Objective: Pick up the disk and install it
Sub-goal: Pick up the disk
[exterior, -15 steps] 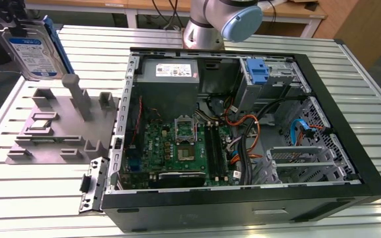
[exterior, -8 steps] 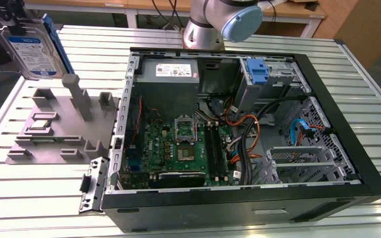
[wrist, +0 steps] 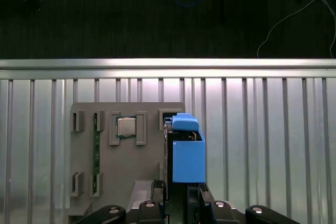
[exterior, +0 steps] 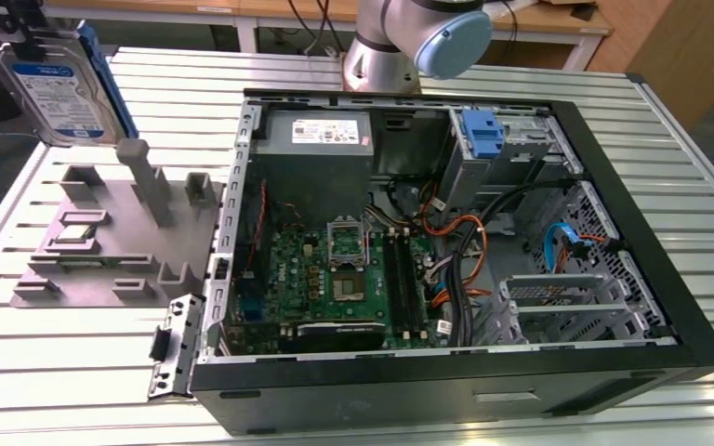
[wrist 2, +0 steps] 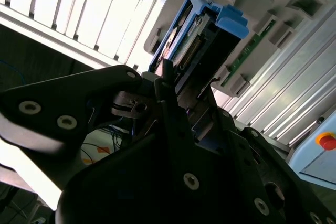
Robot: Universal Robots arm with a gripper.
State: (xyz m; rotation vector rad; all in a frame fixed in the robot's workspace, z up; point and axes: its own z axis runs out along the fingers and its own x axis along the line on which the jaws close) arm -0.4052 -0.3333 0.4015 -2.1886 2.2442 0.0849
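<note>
Ribbed metal table (exterior: 72, 372); disk (exterior: 59, 88) aloft at the exterior view's upper left.
The gripper (wrist: 181, 191) clamps it, fingers (wrist: 203, 191) closed; pickup looks done, installation in the computer case (exterior: 661, 288) not.

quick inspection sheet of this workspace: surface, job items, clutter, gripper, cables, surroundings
surface: slatted metal table carrying a grey fixture tray and an open computer case
job's things: the disk, in its blue carrier, is held at the tray's edge on the exterior view's left, outside the case
clutter: a chip and a green memory stick sit in tray slots; a blue bracket stands in the case
grippers: the gripper is shut on the disk's end
cables: orange cables and a blue cable inside the case; a loose white cable on the dark floor
surroundings: wooden furniture behind the table
</note>
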